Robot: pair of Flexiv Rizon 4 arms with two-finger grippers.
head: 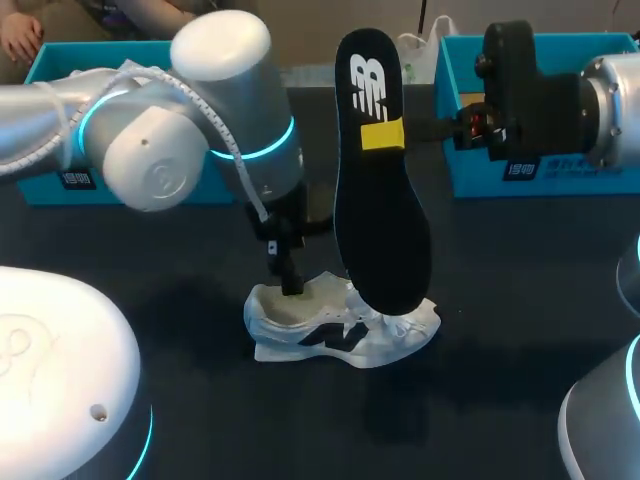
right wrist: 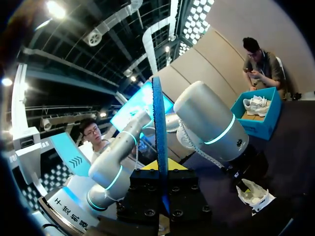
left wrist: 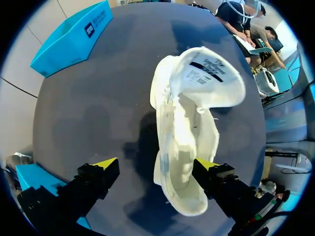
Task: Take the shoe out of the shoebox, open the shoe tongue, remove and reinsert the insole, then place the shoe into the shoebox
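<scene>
The white shoe point(head: 340, 335) stands on its sole near the middle of the dark counter point(head: 200, 420), outside both boxes. The insole point(head: 380, 200) is out of it. The right arm comes in from the right and holds this black insole upright in the air. The right jaws are pinching it near its upper end, one finger on each flat face. In the right wrist view the insole point(right wrist: 158, 123) shows edge-on, as a thin dark line rising between the two yellow tips point(right wrist: 172, 164). In the head view its lower end shows over the front part of the shoe, and I cannot tell if the two touch. The left arm reaches down over the heel side of the shoe. The left jaws are spread wide and hold nothing. In the left wrist view the shoe point(left wrist: 187, 132) lies ahead of them and partly between the yellow tips point(left wrist: 106, 163), closer to one finger than to the other. Its tongue point(left wrist: 211, 73) is turned outward, so the printed label shows and the mouth of the shoe is open. One blue shoebox point(head: 50, 190) stands at the far left of the counter and a second blue shoebox point(head: 470, 185) at the far right, both well apart from the shoe. In the right wrist view the shoe point(right wrist: 253, 194) sits low under the left arm, and a blue box point(right wrist: 266, 125) beyond it has another white shoe inside.
</scene>
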